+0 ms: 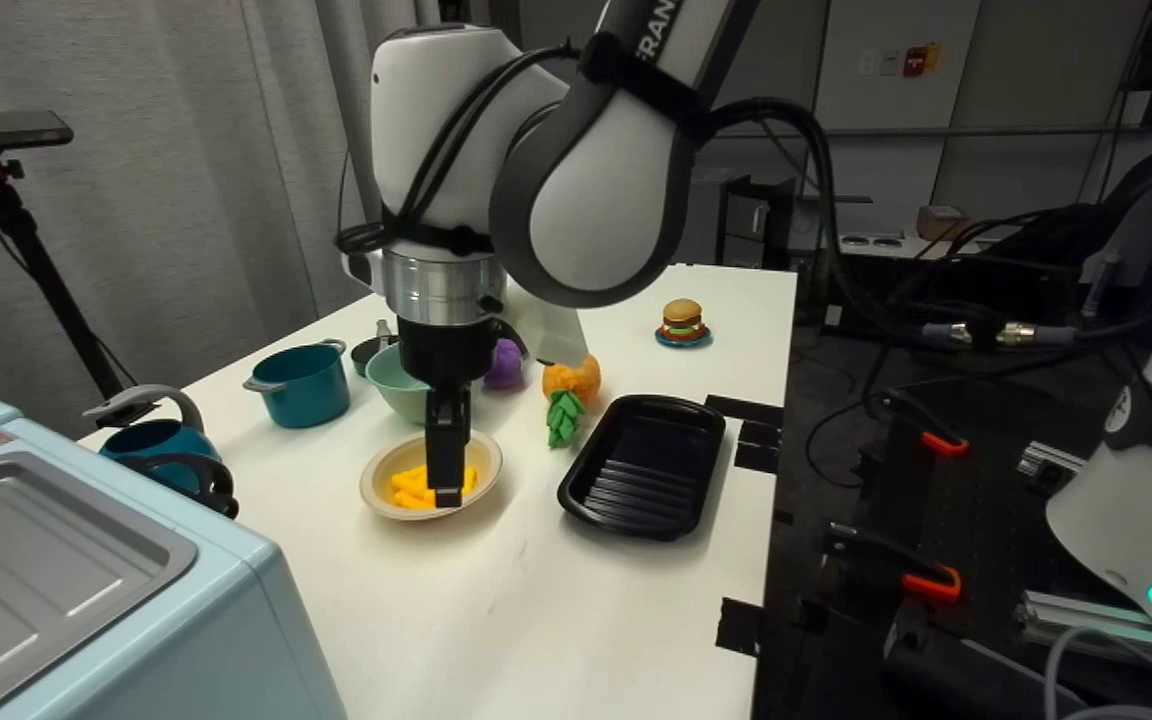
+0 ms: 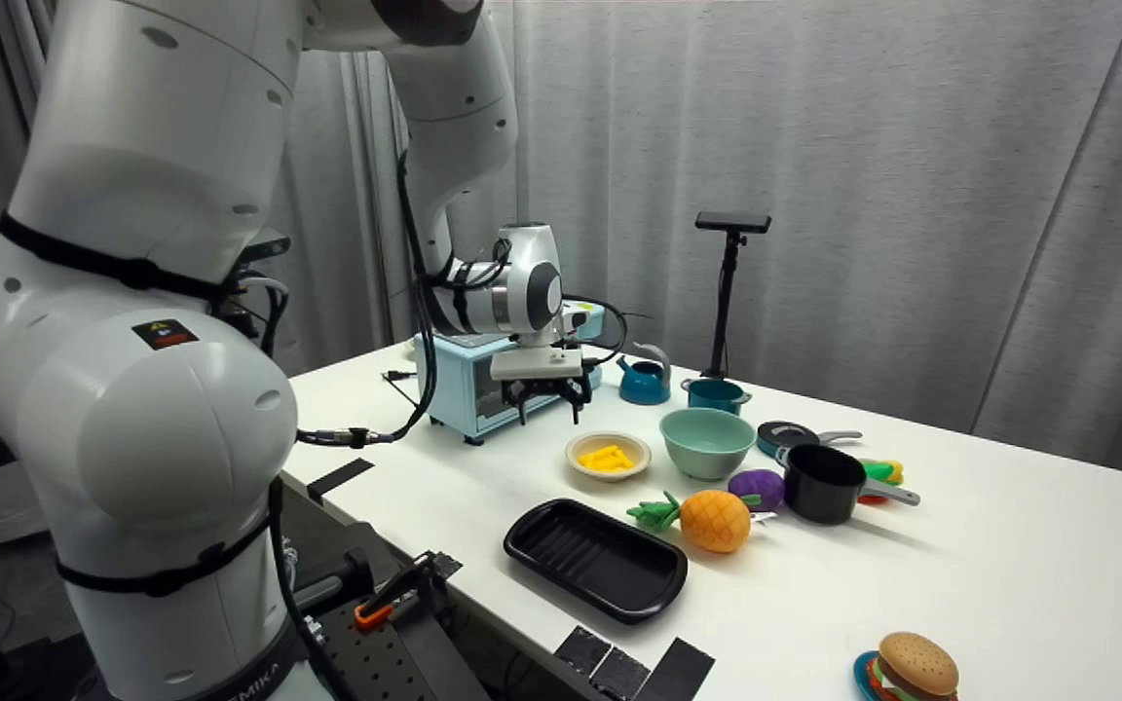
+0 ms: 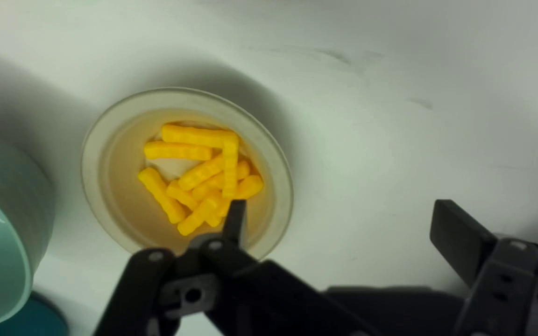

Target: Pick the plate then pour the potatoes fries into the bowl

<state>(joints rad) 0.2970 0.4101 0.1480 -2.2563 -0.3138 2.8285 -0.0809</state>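
The fingers (image 3: 458,242) of the gripper (image 2: 549,419) are spread wide and released, hanging over the table (image 2: 1028,545). In the wrist view one of them overlaps the rim of the plate (image 3: 122,196), the other bare tabletop; in an exterior view a gap shows between the tips and the plate. The plate sits flat, about midway between the robot-side edge and the edge along the curtain (image 2: 863,243). In it lie the potatoes fries (image 3: 203,171), a loose heap with some pieces crossing others.

Just beside the plate, apart from it and farther from the table end that bears the light-blue oven (image 2: 446,380), stands the bowl (image 2: 707,453); its visible inside is plain mint green. Near the robot-side edge lies the black tray (image 2: 600,565), ribs showing on its floor, with a pineapple toy (image 2: 717,523) near it. A purple toy (image 2: 754,489) lies between the pineapple toy and a black saucepan (image 2: 819,484), whose inside is too dark to read.

Along the curtain-side edge, going away from the oven, come a teal kettle (image 2: 644,385), a two-handled teal pot (image 2: 715,394) and a shallow pan (image 2: 787,435). Toward the corner where the robot-side edge meets the end opposite the oven, a toy burger (image 1: 683,312) rests on a small blue dish (image 1: 681,343).
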